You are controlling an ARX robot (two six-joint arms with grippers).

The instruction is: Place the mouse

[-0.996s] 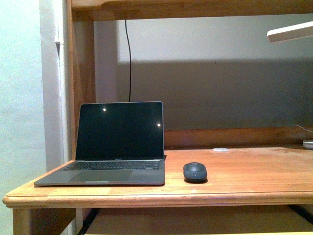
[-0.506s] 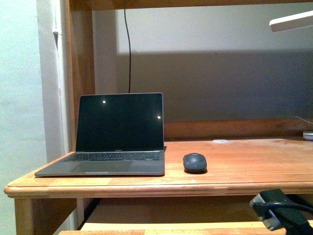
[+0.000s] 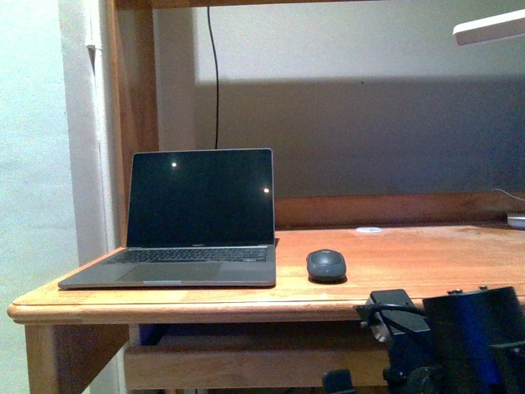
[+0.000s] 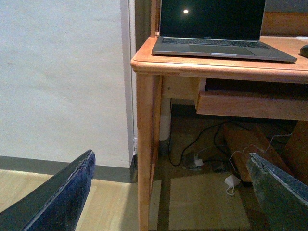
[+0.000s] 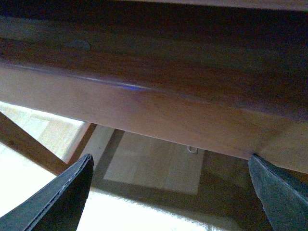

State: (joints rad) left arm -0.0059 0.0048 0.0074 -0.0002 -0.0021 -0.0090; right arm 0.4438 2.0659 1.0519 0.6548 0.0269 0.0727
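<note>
The mouse, small, dark grey and domed, lies on the wooden desk just right of the open laptop. Nothing holds it. My right arm shows at the lower right of the front view, below the desk's front edge. The right gripper is open and empty, facing the underside of the desk edge. My left gripper is also open and empty. It hangs low in front of the desk's left leg, below the laptop. A sliver of the mouse shows at that view's edge.
A flat white disc lies behind the mouse. A white lamp head hangs at the upper right and a black cable runs down the back wall. Under the desk are a drawer front and floor cables.
My right arm has risen into the lower right of the front view. The view has shifted down relative to the desk. Mouse and laptop keep their places on the desk.
</note>
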